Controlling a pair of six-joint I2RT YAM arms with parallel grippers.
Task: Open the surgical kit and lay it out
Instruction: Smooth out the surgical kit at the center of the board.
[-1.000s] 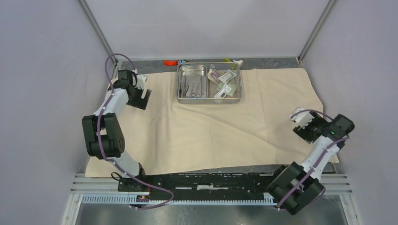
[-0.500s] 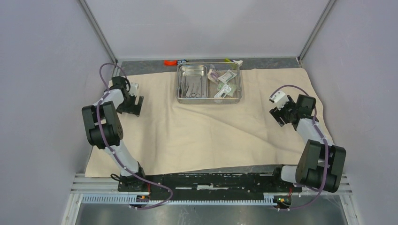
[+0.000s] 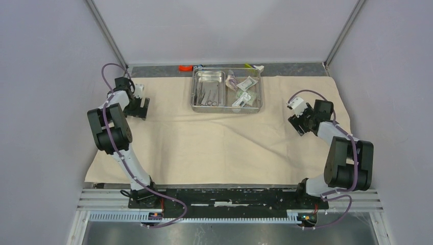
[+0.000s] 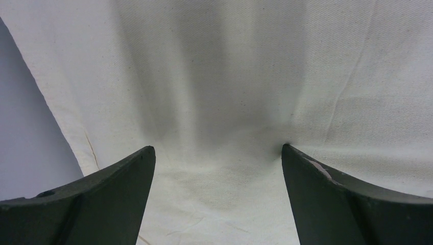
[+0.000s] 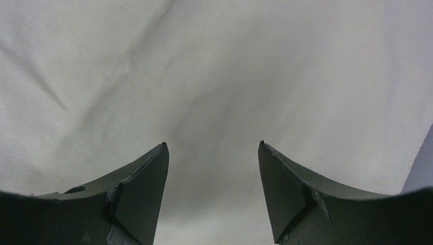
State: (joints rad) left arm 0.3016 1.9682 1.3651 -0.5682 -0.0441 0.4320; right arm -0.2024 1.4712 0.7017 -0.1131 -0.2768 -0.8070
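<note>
Left gripper [image 4: 217, 149] is wide open and empty, low over the large beige cloth wrap [image 3: 224, 148] near its left edge, mid-left of the overhead frame; can't tell if the tips touch it. Right gripper [image 5: 212, 144] is open a bit narrower, nothing in it, over the cloth at mid-right.

Change over the last second: right one has swung in from lower right, left one has pulled back toward the left edge. Cloth lies spread flat, so unwrapping looks done.

Shiny rectangular steel tray [image 3: 262, 93] sits on the cloth at upper centre, well apart from both grippers. Smaller inner tray [image 3: 209, 77] is in its left half, holding thin metal instruments [image 3: 208, 97]. Small sealed packets [image 3: 245, 89] are in the right half.

Nothing laid out yet. My read: unloading the tray comes next.
</note>
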